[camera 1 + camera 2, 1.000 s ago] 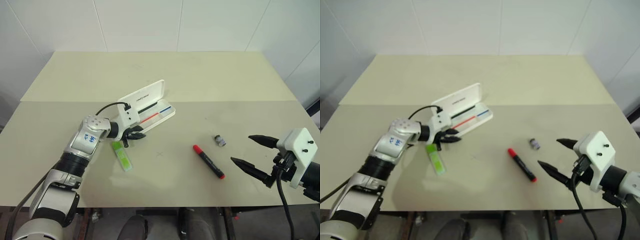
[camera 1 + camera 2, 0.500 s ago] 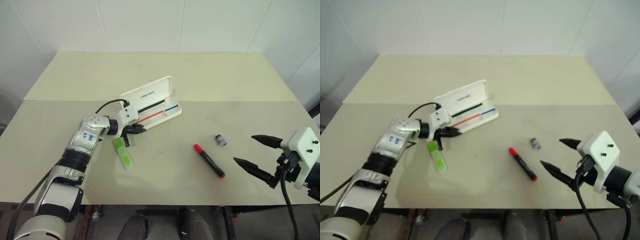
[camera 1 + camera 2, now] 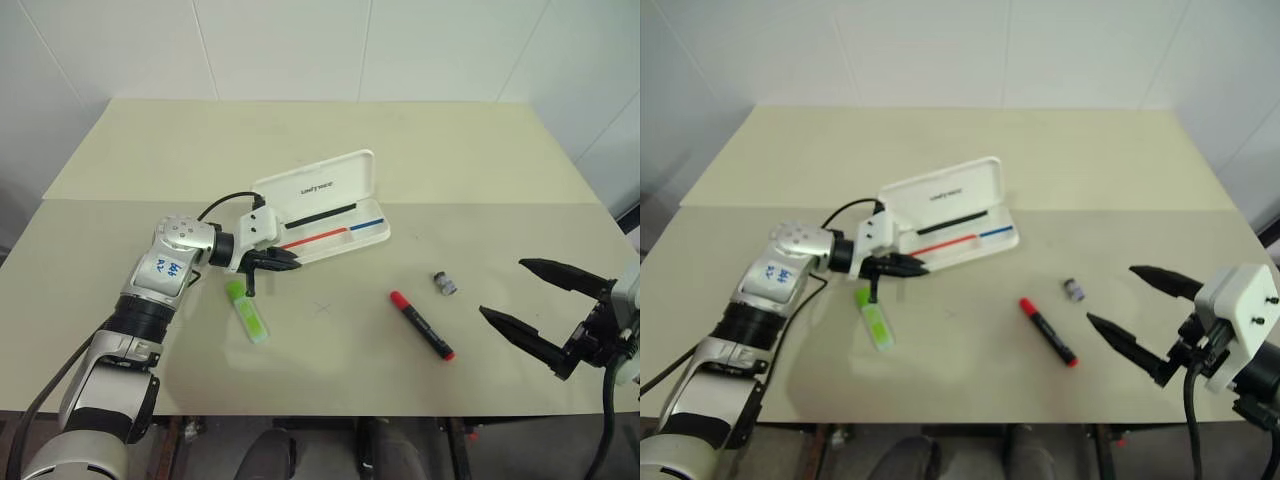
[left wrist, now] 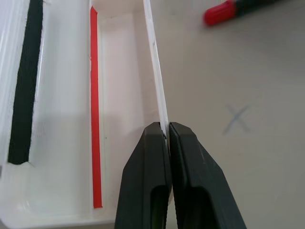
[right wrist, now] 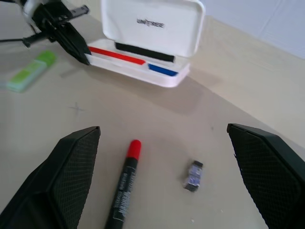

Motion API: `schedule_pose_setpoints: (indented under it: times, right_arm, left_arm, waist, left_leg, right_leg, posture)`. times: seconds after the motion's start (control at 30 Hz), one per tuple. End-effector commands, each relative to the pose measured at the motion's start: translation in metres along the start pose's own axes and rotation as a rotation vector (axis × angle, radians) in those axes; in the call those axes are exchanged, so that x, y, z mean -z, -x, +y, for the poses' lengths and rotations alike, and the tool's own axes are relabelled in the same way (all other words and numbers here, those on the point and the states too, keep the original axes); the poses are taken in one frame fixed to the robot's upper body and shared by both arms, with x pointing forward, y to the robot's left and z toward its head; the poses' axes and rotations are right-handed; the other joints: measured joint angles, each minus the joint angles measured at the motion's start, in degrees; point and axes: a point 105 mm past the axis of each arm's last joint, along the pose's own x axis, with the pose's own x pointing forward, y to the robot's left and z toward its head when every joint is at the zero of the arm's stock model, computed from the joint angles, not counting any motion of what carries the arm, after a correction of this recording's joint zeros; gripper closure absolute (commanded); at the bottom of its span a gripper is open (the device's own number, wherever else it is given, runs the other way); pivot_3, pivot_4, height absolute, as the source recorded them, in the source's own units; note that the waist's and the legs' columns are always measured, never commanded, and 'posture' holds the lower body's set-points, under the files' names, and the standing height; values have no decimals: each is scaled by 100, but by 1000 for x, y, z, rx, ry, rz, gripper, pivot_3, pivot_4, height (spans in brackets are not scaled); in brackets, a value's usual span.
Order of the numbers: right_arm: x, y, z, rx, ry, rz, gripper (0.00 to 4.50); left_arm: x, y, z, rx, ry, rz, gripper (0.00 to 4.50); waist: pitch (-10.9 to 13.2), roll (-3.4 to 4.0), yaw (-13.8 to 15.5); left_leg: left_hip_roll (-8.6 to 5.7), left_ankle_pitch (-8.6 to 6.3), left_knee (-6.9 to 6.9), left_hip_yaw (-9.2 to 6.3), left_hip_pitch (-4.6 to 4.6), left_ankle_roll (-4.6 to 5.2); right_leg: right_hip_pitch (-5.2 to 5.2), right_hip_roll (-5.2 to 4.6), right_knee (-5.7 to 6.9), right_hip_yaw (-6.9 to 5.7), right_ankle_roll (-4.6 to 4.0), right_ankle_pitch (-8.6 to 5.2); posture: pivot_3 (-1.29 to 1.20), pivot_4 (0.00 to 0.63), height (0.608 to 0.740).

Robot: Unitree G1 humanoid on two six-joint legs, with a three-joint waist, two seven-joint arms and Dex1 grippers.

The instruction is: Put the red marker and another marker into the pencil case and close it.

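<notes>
Dragged by its front wall, the flat white hard-plastic pencil case now lies further toward the middle of the beige table than a second ago, turned so its long side runs more nearly across. The left gripper has pulled up and back with it, its two black fingers pinched tight on the thin near wall at the case's left end. The lid stands open, dark lettering showing, and red, black and blue lines run along the inside.

Just below that arm, the short light green highlighter lies flat on the table, apart from the case. The slim red-capped marker with a black barrel lies slantwise near the front edge, right of centre, with a small grey cylindrical object just beyond it.

At the right edge, the right gripper hovers with its fingers spread wide, holding nothing, well clear of the marker.
</notes>
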Motion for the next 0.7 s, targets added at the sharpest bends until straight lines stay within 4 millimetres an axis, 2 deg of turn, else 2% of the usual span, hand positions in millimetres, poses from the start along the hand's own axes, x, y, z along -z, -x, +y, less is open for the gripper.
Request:
schedule_pose_setpoints:
  times: [0.03, 0.2, 0.33, 0.7]
  right_arm:
    - [-11, -1, 15, -76, 64, -56, 0]
    - [-5, -3, 36, -192, 64, -48, 0]
    - [6, 0, 41, -223, 50, 0, 0]
    - [18, 2, 34, -204, 55, 43, 0]
  left_arm:
    - [-13, 4, -10, 47, -24, -36, 4472]
    - [-11, 4, -27, 106, -7, -30, 4472]
    - [-12, 7, -40, 135, -12, -48, 4472]
    - [0, 21, -64, 180, -49, 6, 4472]
  waist:
    - [0, 0, -7]
    - [0, 1, -21]
    - [0, 1, -12]
    - [1, 1, -10]
  left_leg:
    - [-1, 0, 1, 2, 0, 1]
    - [5, -1, 1, 11, 9, 2]
    - [7, -1, 2, 12, 11, 2]
    - [14, -2, 2, 13, 15, 0]
  right_leg:
    - [0, -1, 0, 2, 1, 1]
    - [1, 4, -14, 8, -3, -2]
    - [1, 4, -10, 9, -7, -4]
    - [1, 5, -19, 16, -19, -11]
  posture:
    - [0, 150, 740]
    - [0, 150, 740]
    - [0, 150, 740]
    - [0, 150, 740]
